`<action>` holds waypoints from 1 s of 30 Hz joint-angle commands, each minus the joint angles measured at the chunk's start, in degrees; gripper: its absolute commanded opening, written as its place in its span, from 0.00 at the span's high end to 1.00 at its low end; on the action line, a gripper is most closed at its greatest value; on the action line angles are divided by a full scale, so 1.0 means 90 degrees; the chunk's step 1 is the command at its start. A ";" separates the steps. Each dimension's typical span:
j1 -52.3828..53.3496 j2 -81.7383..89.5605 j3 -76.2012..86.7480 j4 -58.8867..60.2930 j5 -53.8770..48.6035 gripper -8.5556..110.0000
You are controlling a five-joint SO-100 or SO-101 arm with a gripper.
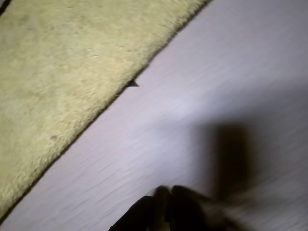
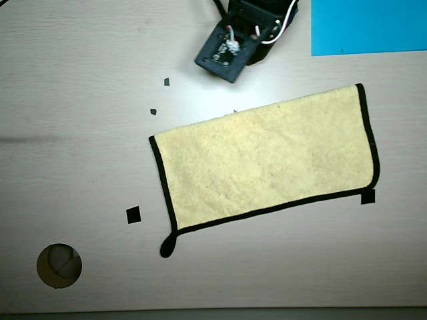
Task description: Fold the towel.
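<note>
The pale yellow fuzzy towel (image 2: 267,160) lies flat on the table as a tilted rectangle. Black trim runs along its left, lower and right edges, and none shows on its upper edge. Its black loop (image 2: 167,248) sticks out at the lower left corner. In the wrist view the towel (image 1: 62,82) fills the upper left. My gripper (image 1: 163,209) shows blurred at the bottom edge, jaws together and empty, over bare table to the right of the towel. In the overhead view my arm (image 2: 237,37) sits above the towel's upper edge, apart from it.
A bright blue sheet (image 2: 367,27) lies at the top right. Black square marks (image 2: 133,215) (image 2: 367,197) and two small ones (image 2: 167,82) sit on the pale table (image 2: 80,80). A round hole (image 2: 59,265) is at the lower left.
</note>
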 commanded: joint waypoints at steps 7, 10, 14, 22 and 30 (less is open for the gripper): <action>0.0742 -0.3955 -0.2666 -0.2109 0.2607 0.89; 0.1064 -0.5137 -0.3643 -0.2383 0.3369 0.89; 0.1445 -0.6553 -0.4795 -0.2490 0.4189 0.86; 0.1846 -0.8389 -0.6230 -0.2930 0.5322 0.83; 0.1777 -0.9238 -0.6572 -0.3213 0.5244 0.81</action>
